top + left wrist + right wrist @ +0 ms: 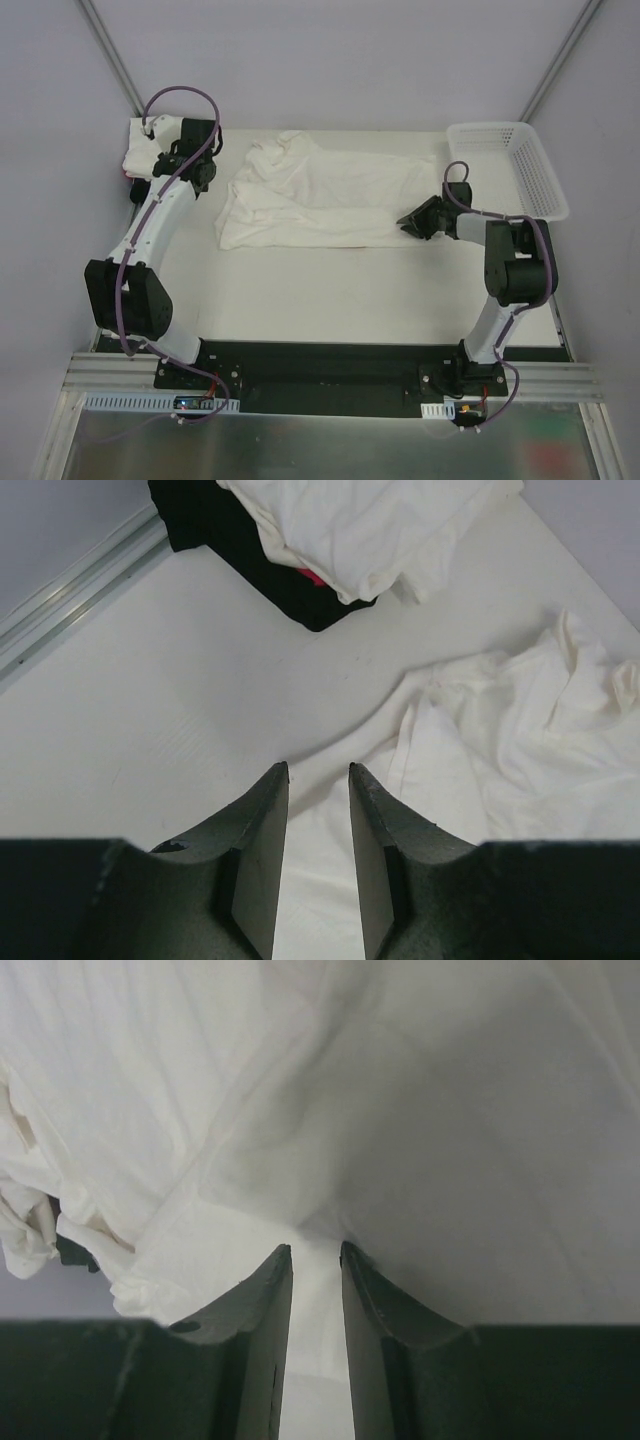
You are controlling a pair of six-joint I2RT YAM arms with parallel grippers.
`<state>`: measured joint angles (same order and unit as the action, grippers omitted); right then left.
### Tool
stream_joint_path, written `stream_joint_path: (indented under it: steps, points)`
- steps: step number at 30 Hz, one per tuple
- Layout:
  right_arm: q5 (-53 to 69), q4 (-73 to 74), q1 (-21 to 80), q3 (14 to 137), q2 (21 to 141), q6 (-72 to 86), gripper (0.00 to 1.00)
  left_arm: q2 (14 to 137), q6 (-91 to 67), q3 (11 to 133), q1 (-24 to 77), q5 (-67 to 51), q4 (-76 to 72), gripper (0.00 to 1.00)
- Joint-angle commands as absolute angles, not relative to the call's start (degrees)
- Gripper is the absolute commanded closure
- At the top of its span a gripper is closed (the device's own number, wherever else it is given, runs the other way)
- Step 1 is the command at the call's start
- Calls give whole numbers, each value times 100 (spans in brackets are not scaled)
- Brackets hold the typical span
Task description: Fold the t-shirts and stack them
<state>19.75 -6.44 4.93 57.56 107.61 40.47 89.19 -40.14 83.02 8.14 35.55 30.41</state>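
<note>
- one white t-shirt [330, 195] lies spread across the far middle of the table [330, 290], long side running l to r. left end is bunched & wrinkled, right end flatter.
- right gripper [316, 1248] sits at the shirt's right edge. jaws part open over the cloth w/ creases fanning out from the tips, but nothing is nipped btw them.
- left gripper [318, 772] is at the shirt's left edge, jaws just as narrow. the gap is empty, w/ the table and shirt well below, so it's not pinching cloth either.
- pile [150, 152] sits in the far left corner, just beyond the left gripper: black shirt [220, 525] underneath, a sliver of red shirt [312, 576], rumpled white on top.
- mesh basket [500, 128] is in the far right corner, apart from the spread shirt.
- handling, imo: thin, light, floppy cotton w/ no stiffness. it'll sag btw two holds and prob drag on the table. nothing fragile. a shallow pinch may let it slip, and a deep one may catch 2 layers.
- best holds: edges at opposite ends, taken level, so the cloth pulls taut & flat before any fold. the bunched left end needs tension to smooth out.
</note>
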Motion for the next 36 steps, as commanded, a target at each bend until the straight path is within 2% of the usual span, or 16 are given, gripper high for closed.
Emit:
stream_joint_path:
  steps: [1,6,12,16,21,26,36]
  points:
    - [1337,-151,255,5213,9959,3964,71,8798,-3779,8473,791,3832,2980,70]
    - [1090,52,132,4659,9195,3788,71,8728,-3946,8289,791,3665,2901,70]
    - [1072,193,35,4605,8921,3656,71,8657,-4148,7884,870,3288,2821,71]
    - [1204,184,105,5131,9061,3517,70,8692,-4079,7682,1116,2919,2629,71]
    - [1370,431,324,6493,9746,3252,69,9140,-3105,7752,1213,1972,1891,71]
    - [1529,878,554,7496,10511,2725,69,9527,-2944,7726,1213,1214,1574,71]
    - [1564,379,255,6593,10486,3067,69,9264,-2734,7532,1213,1415,1503,71]
